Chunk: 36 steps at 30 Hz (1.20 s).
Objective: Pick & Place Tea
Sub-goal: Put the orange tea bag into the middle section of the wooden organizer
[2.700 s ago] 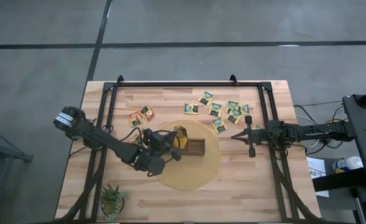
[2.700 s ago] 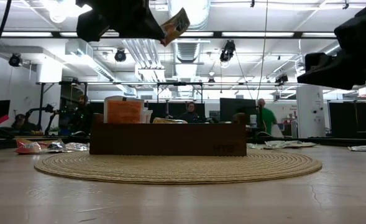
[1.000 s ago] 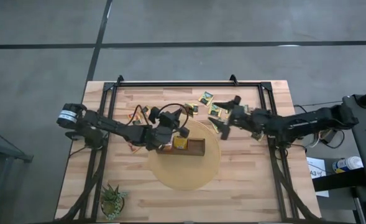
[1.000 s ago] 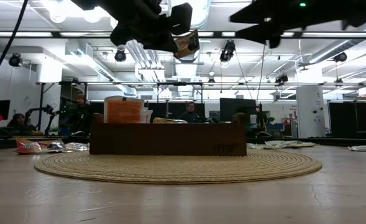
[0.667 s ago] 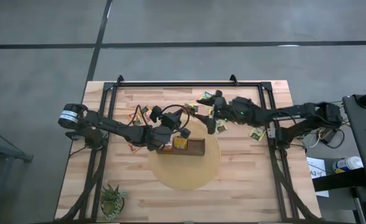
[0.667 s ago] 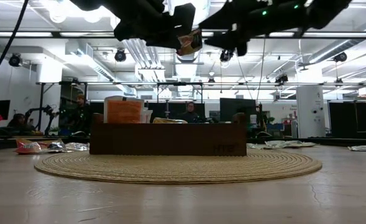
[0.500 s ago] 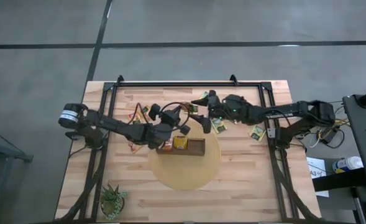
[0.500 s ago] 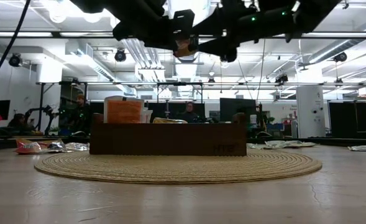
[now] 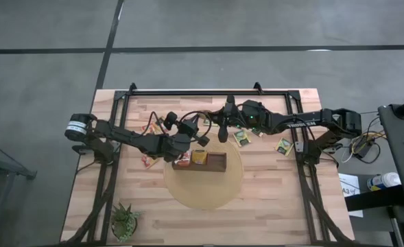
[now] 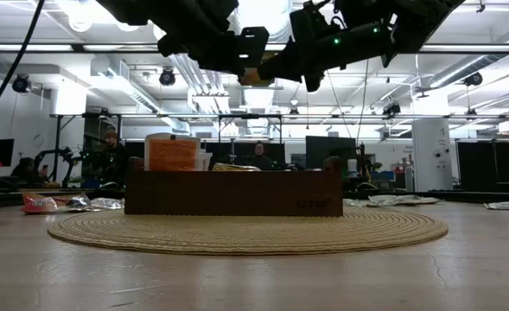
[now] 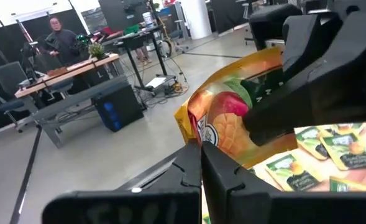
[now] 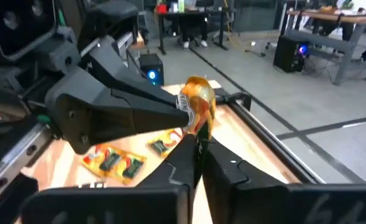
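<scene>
One orange tea sachet (image 11: 223, 115) hangs in the air just beyond the middle of the far side of the long brown box (image 9: 214, 162), which stands on a round woven mat (image 9: 208, 189). My left gripper (image 9: 202, 137) reaches it from the table's left and my right gripper (image 9: 220, 132) from the right; both are shut on it. The low view shows the sachet (image 10: 252, 78) between the two hands, high above the box (image 10: 237, 194). Orange sachets (image 10: 172, 154) stand upright in the box's left end. More tea (image 9: 243, 137) lies loose on the table. My left gripper pinches one edge of the sachet (image 11: 198, 134) between its two fingers, roughly level, from the table's left. The sachet is clear of the table and the box. My right gripper pinches the sachet's other edge (image 12: 200, 127) between its two fingers, roughly level, from the table's right, facing the left gripper's fingers (image 12: 127, 112).
Loose sachets lie far right (image 9: 284, 145) and far left (image 9: 150, 129) of the mat. A small green plant (image 9: 124, 221) stands at the near left corner. A black frame (image 9: 208, 91) runs along the table's far edge and sides.
My right gripper has swung toward the table's left, open, up to the sachet in my left gripper, and has shut on it. The left gripper has moved away from the box toward the table's far edge, shut on the sachet.
</scene>
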Available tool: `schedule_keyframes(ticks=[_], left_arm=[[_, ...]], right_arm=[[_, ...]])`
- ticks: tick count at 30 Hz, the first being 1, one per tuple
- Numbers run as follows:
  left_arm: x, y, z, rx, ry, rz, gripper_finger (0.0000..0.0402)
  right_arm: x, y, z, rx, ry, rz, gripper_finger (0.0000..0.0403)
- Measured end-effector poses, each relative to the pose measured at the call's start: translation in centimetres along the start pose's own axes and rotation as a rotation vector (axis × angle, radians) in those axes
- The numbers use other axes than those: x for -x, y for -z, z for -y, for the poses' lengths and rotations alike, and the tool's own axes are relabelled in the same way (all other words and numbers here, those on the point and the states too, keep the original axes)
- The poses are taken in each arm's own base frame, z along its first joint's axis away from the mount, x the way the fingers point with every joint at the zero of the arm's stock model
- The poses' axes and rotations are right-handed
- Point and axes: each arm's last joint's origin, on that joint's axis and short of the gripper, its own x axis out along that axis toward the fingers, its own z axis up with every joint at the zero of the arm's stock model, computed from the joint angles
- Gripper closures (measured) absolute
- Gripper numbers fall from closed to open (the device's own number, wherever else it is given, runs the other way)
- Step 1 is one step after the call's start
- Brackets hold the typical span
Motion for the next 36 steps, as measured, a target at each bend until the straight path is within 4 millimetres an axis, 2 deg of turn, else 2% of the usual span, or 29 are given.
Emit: schedule_keyframes(ticks=[4,7,13,18,22,28,32,36], left_arm=[[-0.2,0.5,0.0,-0.059,0.053,-0.034,0.0393],[-0.6,0.7,-0.1,-0.087,0.115,-0.054,0.0369],[-0.6,0.8,-0.3,-0.133,0.148,-0.07,0.0286],[0.4,-0.1,-1.7,-0.07,0.122,-0.096,0.0214],[2.5,-0.7,-4.1,0.003,0.07,-0.155,0.0191],[7.7,-1.7,-8.0,0.072,-0.03,-0.102,0.0194],[11.3,-2.1,-9.2,0.129,-0.031,0.019,0.0199],[13.6,-0.8,-9.3,0.098,0.024,0.073,0.02]], right_arm=[[0.0,-0.2,0.1,0.035,0.001,-0.053,0.0394],[-0.1,-0.7,0.0,0.055,0.004,-0.085,0.0394],[0.0,-1.0,0.0,0.095,0.001,-0.131,0.0394],[0.9,-2.4,0.4,0.14,0.011,-0.182,0.0394],[1.6,-3.9,0.7,0.178,-0.011,-0.307,0.0394],[1.3,-5.0,0.3,0.174,-0.166,-0.572,0.0395],[0.3,-5.1,-0.7,0.193,-0.24,-0.655,0.0395],[-1.1,-4.6,-1.9,0.225,-0.289,-0.723,0.0395]])
